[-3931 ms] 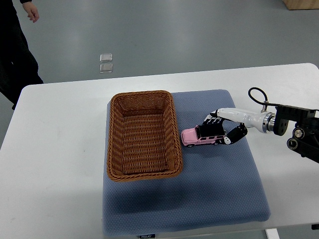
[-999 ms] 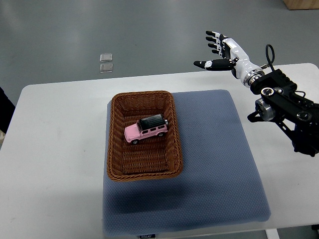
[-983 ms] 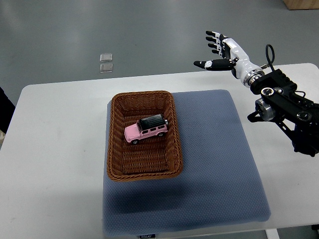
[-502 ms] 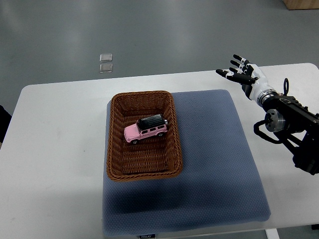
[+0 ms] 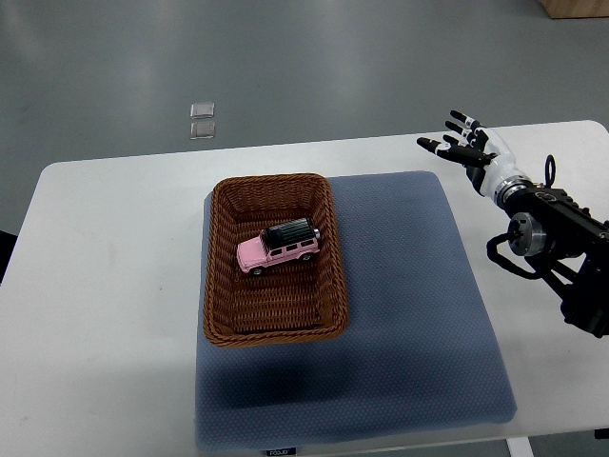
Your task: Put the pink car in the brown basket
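The right hand [image 5: 468,145] hangs with fingers spread, holding nothing. Well to its left, the pink car [image 5: 278,246] lies inside the brown basket [image 5: 217,286], apparently tilted.

The basket [image 5: 325,255] sits on the left part of a mat [image 5: 419,314] on the counter [image 5: 105,314]. The car [image 5: 279,246] lies inside the basket. The right robot hand [image 5: 466,145] hovers well right of the basket.

I am working in what is looking like a robotics lab or test room. A plain white desk [image 5: 114,286] is standing on a bare grey floor [image 5: 285,57], with a blue mat [image 5: 419,314] lying on it as a work area. My cabled black arm [image 5: 557,243] is reaching in over it, and a wooden box corner [image 5: 576,8] is showing far back.
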`<control>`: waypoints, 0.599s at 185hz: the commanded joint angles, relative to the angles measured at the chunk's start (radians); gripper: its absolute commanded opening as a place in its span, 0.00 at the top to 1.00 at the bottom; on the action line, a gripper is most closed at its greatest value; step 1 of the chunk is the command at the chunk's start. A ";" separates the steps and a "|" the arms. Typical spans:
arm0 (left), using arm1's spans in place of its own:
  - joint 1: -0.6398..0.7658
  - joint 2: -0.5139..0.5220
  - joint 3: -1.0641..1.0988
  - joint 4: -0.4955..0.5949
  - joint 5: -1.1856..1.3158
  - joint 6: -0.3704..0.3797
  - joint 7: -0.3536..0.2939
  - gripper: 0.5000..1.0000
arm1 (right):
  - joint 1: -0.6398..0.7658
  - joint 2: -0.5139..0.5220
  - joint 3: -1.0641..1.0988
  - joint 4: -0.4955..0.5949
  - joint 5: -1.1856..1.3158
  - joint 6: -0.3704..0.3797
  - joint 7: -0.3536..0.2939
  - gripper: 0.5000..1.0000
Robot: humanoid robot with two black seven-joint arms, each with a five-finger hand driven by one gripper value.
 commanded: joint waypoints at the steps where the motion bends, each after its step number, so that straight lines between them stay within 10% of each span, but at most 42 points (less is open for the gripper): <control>1: 0.000 0.000 -0.001 0.001 0.000 0.000 0.000 0.00 | -0.004 0.004 0.001 0.000 0.000 0.001 0.000 0.17; 111: 0.008 0.000 -0.004 -0.006 0.000 0.000 0.000 0.00 | -0.006 0.003 0.001 0.000 0.002 0.002 0.000 0.17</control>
